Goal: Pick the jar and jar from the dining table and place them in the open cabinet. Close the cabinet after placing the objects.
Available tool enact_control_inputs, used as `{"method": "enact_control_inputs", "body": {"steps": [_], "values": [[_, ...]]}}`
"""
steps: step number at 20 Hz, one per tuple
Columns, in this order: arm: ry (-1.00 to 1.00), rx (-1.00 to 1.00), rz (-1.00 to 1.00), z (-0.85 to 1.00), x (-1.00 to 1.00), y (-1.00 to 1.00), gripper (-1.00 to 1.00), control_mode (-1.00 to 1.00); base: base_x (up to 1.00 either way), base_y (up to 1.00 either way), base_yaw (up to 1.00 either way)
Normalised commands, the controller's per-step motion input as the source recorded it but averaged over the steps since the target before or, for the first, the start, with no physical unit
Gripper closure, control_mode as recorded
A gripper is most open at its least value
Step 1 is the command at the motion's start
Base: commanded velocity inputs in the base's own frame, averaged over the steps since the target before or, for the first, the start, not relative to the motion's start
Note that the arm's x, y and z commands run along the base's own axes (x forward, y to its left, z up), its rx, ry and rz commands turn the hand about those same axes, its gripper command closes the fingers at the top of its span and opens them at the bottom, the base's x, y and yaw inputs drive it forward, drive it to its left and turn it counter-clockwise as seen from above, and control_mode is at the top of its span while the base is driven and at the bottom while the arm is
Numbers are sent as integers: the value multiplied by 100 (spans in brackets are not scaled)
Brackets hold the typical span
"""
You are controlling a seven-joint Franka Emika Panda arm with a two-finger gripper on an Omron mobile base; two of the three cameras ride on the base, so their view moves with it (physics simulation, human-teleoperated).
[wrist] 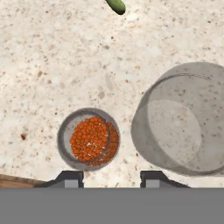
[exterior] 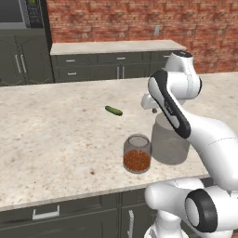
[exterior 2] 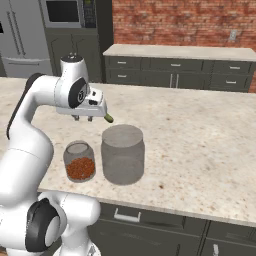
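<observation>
Two jars stand side by side near the front edge of the beige speckled dining table [exterior: 56, 139]. The small clear jar [exterior: 137, 154] [exterior 2: 79, 161] [wrist: 89, 139] holds orange-red grains. To its right is the wider grey frosted jar [exterior: 169, 142] [exterior 2: 122, 154] [wrist: 186, 118]. My gripper [exterior 2: 83, 119] [wrist: 111, 179] hangs well above them, pointing down. It is open, with nothing between its fingertips [wrist: 69, 178]. In the hand view the small jar lies just left of the gap between the tips. The open cabinet is out of view.
A small green pickle [exterior: 113, 110] [wrist: 116, 5] lies on the table beyond the jars. Behind the table runs a back counter [exterior: 116, 46] with dark drawer fronts against a brick wall. A microwave [exterior 2: 67, 12] sits in tall dark units at the left.
</observation>
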Motion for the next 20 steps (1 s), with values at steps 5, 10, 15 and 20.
{"method": "enact_control_inputs", "body": {"steps": [5,10,15,20], "values": [[0,0,0,-8,-4,2,-100,-100,0,0,0],[3,0,6,-16,-13,38,-100,-100,0,0,0],[0,0,8,-8,-2,34,-100,-100,0,0,0],[0,0,7,-8,0,33,-100,-100,0,0,0]]}}
